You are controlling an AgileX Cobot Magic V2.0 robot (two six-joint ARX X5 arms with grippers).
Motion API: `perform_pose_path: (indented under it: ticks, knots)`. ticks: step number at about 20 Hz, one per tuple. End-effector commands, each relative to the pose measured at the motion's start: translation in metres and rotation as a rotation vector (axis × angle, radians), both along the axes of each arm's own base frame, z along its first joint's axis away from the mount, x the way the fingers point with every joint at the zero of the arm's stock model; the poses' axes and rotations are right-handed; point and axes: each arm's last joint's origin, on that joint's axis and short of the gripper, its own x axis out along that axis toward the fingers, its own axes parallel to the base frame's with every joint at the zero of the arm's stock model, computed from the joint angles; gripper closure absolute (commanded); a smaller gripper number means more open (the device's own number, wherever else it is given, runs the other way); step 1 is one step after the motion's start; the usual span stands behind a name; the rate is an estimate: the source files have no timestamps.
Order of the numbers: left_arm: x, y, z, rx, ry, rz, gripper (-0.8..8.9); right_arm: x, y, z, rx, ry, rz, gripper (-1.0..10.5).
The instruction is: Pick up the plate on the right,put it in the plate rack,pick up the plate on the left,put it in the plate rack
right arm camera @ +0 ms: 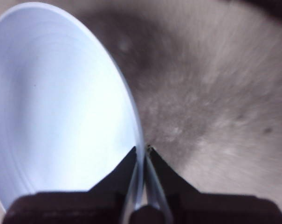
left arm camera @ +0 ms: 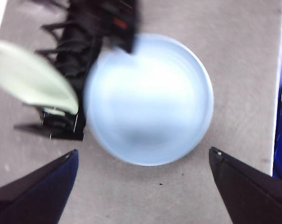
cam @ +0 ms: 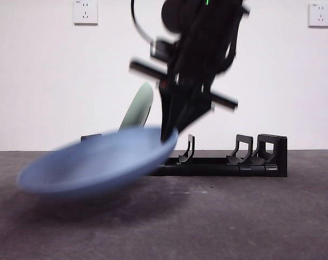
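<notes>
A pale blue plate (cam: 96,162) hangs just above the dark grey table (cam: 234,216), in front of the plate rack's left part. It is tilted: its rim is highest at the right, where it is gripped, and slopes down to the left, with the hollow side facing up. The plate is smeared by motion blur in the front view.

The right gripper (right arm camera: 144,151) pinches the blue plate's rim (right arm camera: 66,102), one black jaw on each face of the thin edge. In the front view this arm comes down from the top of the picture, big and dark, leaning down and to the left, and its tip (cam: 169,132) meets the plate's raised right edge. The arm is also blurred.

The left gripper (left arm camera: 143,161) hovers high over the table, looking down on the blue plate (left arm camera: 147,100), its two dark jaws spread wide with nothing between them.

Behind the plate lies the long black plate rack (cam: 245,157), running left to right across the table. Several upright curved prongs and a blocky right end show clearly; its left part is hidden behind the blue plate. A pale green plate (cam: 139,108) stands on edge in the rack's left part, leaning to the right, its lower portion hidden.

Two white wall sockets (cam: 85,12) sit high on the white wall (cam: 44,81).
</notes>
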Motion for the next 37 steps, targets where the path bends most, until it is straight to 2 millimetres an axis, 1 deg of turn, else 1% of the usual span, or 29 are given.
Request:
perform_pose_path:
  ticks: [1, 3, 5, 7, 10, 12, 13, 17, 21, 30, 31, 32, 34, 35, 37]
  knots:
    - [-0.003, -0.007, -0.002, 0.081, -0.053, -0.083, 3.41, -0.002, -0.007, 0.042, 0.045, -0.078, 0.026, 9.6]
    - [-0.005, -0.015, -0.004, 0.156, -0.106, -0.13, 3.41, -0.005, -0.015, 0.073, 0.074, -0.099, 0.026, 9.6]
    - [-0.004, -0.024, -0.005, 0.219, -0.163, -0.166, 3.41, -0.007, -0.023, 0.095, 0.094, -0.09, 0.04, 9.6]
    - [0.0, -0.034, -0.007, 0.256, -0.214, -0.183, 3.42, -0.01, -0.027, 0.108, 0.1, -0.071, 0.05, 9.6]
    - [0.009, -0.049, -0.01, 0.299, -0.265, -0.177, 3.46, -0.015, -0.028, 0.12, 0.145, -0.03, 0.084, 9.6]
    - [0.013, -0.056, -0.015, 0.331, -0.267, -0.172, 3.51, -0.017, -0.029, 0.126, 0.16, -0.031, 0.09, 9.6]
    - [0.014, -0.058, -0.017, 0.34, -0.258, -0.178, 3.96, -0.017, -0.029, 0.128, 0.161, -0.033, 0.09, 9.6]
    - [0.015, -0.061, -0.018, 0.336, -0.249, -0.174, 8.2, -0.017, -0.033, 0.129, 0.148, -0.019, 0.082, 9.6]
    - [0.014, -0.061, -0.018, 0.323, -0.242, -0.161, 8.22, -0.017, -0.035, 0.129, 0.147, -0.019, 0.081, 9.6]
    - [0.01, -0.062, -0.019, 0.278, -0.202, -0.205, 8.22, -0.017, -0.035, 0.129, 0.145, -0.025, 0.089, 9.5]
    - [0.01, -0.062, -0.019, 0.271, -0.195, -0.207, 8.22, -0.017, -0.035, 0.129, 0.145, -0.027, 0.09, 9.2]
    - [0.009, -0.062, -0.018, 0.252, -0.182, -0.208, 8.22, -0.016, -0.035, 0.13, 0.143, -0.032, 0.089, 8.6]
    - [0.008, -0.062, -0.018, 0.205, -0.146, -0.209, 8.22, -0.015, -0.04, 0.137, 0.128, -0.073, 0.064, 6.6]
    - [0.008, -0.062, -0.018, 0.186, -0.131, -0.208, 8.22, -0.016, -0.042, 0.143, 0.126, -0.099, 0.059, 5.9]
    - [0.008, -0.064, -0.017, 0.139, -0.106, -0.202, 8.22, -0.02, -0.048, 0.16, 0.124, -0.169, 0.045, 5.7]
